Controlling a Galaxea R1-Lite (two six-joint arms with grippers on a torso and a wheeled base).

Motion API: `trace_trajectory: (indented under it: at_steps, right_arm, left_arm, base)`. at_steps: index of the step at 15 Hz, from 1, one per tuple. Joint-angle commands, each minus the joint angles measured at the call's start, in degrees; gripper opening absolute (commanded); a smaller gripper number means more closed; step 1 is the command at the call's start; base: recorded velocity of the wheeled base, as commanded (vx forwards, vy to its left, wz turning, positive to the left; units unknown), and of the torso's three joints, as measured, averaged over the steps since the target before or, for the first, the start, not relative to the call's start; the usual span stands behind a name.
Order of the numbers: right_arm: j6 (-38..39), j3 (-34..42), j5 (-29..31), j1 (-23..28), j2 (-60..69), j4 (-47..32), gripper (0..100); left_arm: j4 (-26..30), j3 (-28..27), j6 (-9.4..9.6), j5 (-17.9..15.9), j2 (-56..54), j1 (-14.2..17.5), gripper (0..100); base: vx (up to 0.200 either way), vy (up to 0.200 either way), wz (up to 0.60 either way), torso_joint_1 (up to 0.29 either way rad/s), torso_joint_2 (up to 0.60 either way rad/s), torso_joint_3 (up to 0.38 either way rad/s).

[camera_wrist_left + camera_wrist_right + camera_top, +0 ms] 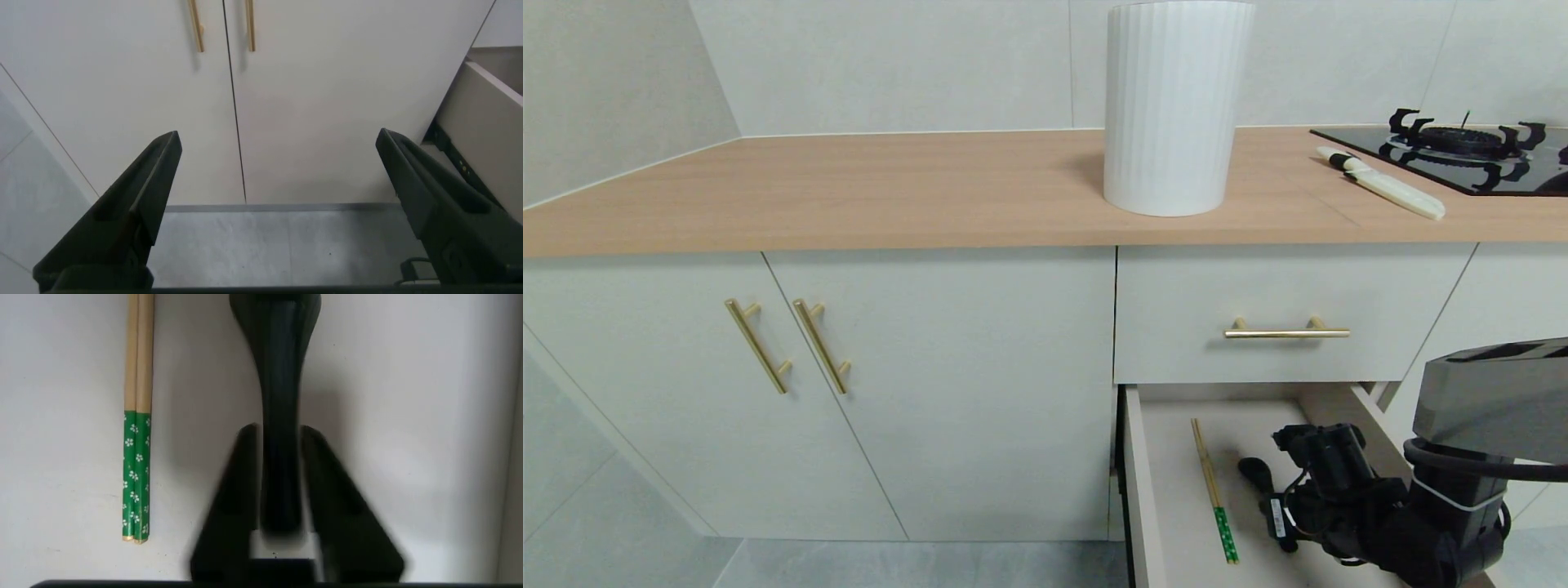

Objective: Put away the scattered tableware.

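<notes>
The lower drawer (1145,490) stands pulled out. On its floor lie a pair of wooden chopsticks (1214,490) (137,416) with green flowered ends and, beside them, a black spoon (1255,472) (279,367). My right gripper (1278,510) (280,445) is down inside the drawer, partly open around the black spoon's handle, with a finger on each side. A white knife (1380,181) with a black band lies on the wooden counter near the hob. My left gripper (278,140) hangs open and holds nothing, low in front of the cabinet doors.
A tall white ribbed canister (1172,106) stands on the counter above the drawers. A black gas hob (1462,151) sits at the far right. The upper drawer with its brass handle (1286,332) is closed, as are the two cabinet doors (849,384).
</notes>
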State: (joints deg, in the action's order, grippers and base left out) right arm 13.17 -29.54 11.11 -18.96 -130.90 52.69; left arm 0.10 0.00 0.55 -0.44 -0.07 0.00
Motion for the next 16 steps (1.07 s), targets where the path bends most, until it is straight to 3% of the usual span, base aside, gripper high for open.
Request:
trace_trajectory:
  at_steps: [1,6,10,13,16]
  right_arm:
    - [0.0,0.0,0.0,0.0,0.1,0.0,100]
    - [0.0,0.3,0.1,0.0,1.0,0.0,100]
    - [-0.2,2.5,0.6,0.0,10.6,-1.3,100]
    - [-0.2,2.3,0.1,-0.1,20.0,-8.3,100]
    - [-0.2,-0.9,-0.3,-1.6,33.9,-23.2,100]
  left_arm:
    - [0.0,0.0,-0.02,0.0,0.1,0.0,100]
    - [0.0,0.0,-0.02,0.0,0.1,0.0,100]
    - [0.0,0.0,-0.02,0.0,0.1,0.0,100]
    - [0.0,0.0,-0.02,0.0,0.1,0.0,100]
    - [0.0,0.0,0.07,0.0,0.1,0.0,100]
  base:
    - [0.0,0.0,0.0,0.0,0.0,0.0]
    - [0.0,0.0,0.0,0.0,0.0,0.0]
    - [0.0,0.0,0.0,0.0,0.0,0.0]
    - [0.0,0.0,0.0,0.0,0.0,0.0]
    - [0.0,0.0,0.0,0.0,0.0,0.0]
